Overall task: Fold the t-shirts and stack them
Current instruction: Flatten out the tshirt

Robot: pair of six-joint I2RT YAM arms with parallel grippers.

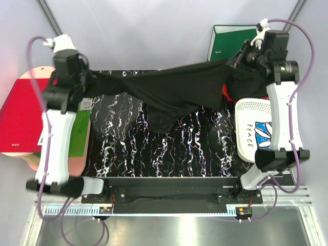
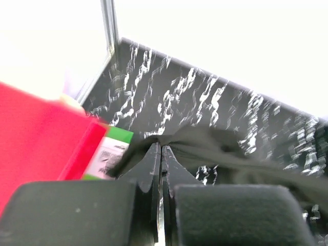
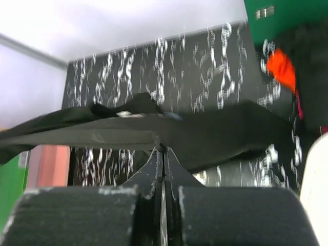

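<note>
A plain black t-shirt [image 1: 164, 92] hangs stretched in the air across the far half of the table, its middle sagging toward the marbled top. My left gripper [image 1: 88, 82] is shut on its left end; in the left wrist view the jaws [image 2: 161, 147] pinch bunched black cloth [image 2: 215, 148]. My right gripper [image 1: 234, 62] is shut on its right end; in the right wrist view the jaws [image 3: 162, 149] clamp the shirt's edge [image 3: 154, 130]. A shirt with a white and blue "PEACE" print [image 1: 259, 132] lies in the white basket [image 1: 247, 107]. An orange-red shirt [image 3: 280, 69] shows at the far right.
The black white-veined tabletop [image 1: 154, 154] lies below. A green ring binder [image 1: 228, 43] stands at the back right. Red, pink and green boards [image 1: 23, 115] lie stacked to the left, seen also in the left wrist view [image 2: 46, 138]. Dark clothes [image 1: 251, 84] are heaped beside the basket.
</note>
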